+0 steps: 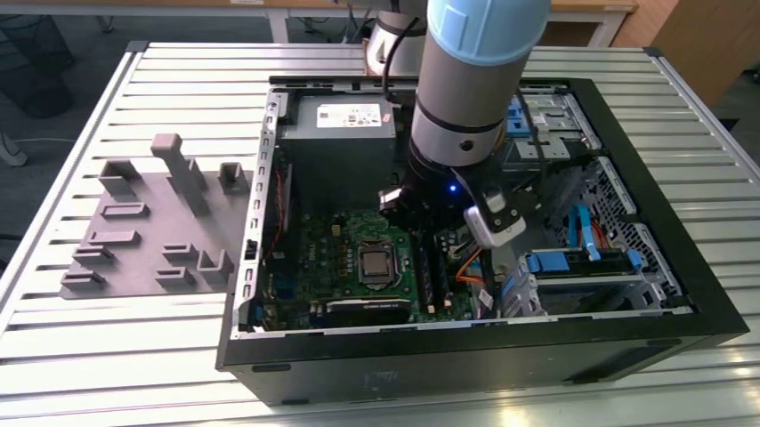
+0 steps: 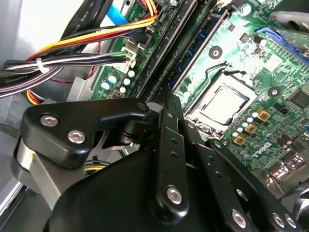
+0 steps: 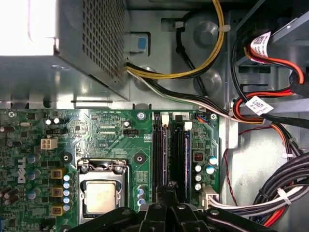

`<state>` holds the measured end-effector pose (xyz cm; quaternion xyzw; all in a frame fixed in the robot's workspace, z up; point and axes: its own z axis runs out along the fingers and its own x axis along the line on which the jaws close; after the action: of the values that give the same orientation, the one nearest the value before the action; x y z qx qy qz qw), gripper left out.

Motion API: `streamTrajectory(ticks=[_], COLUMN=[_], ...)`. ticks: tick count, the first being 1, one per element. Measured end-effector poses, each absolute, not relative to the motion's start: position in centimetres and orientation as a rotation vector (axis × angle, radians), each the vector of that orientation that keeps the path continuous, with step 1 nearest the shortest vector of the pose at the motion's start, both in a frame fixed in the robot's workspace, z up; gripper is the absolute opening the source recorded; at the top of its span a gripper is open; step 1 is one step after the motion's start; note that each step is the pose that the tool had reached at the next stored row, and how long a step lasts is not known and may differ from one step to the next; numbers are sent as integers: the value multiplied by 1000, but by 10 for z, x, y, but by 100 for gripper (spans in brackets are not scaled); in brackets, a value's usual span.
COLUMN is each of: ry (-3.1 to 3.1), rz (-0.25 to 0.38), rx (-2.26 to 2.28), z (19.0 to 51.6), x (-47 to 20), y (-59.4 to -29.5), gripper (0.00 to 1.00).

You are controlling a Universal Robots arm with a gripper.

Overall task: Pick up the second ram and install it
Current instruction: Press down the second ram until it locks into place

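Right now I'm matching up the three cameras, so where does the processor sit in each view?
Exterior view: the processor sits mid-motherboard, on the exterior view's left of the long black memory slots.
First wrist view: the processor lies between the yellow components and the memory slots.
Second wrist view: the processor lies beside the memory slots.
Shared landmark: the memory slots.

A slatted metal table [image 1: 178, 347] stands on dark floor [image 1: 48, 133] near wooden furniture [image 1: 700, 36].
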<state>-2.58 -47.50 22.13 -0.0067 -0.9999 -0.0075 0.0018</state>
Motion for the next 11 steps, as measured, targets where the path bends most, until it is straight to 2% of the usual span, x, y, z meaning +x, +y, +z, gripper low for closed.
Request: streamTrajectory(ticks=[11], ry=[-3137], rz=[-20], rx=[-21], z=[215], x=[-26], y=[-475], gripper=[11])
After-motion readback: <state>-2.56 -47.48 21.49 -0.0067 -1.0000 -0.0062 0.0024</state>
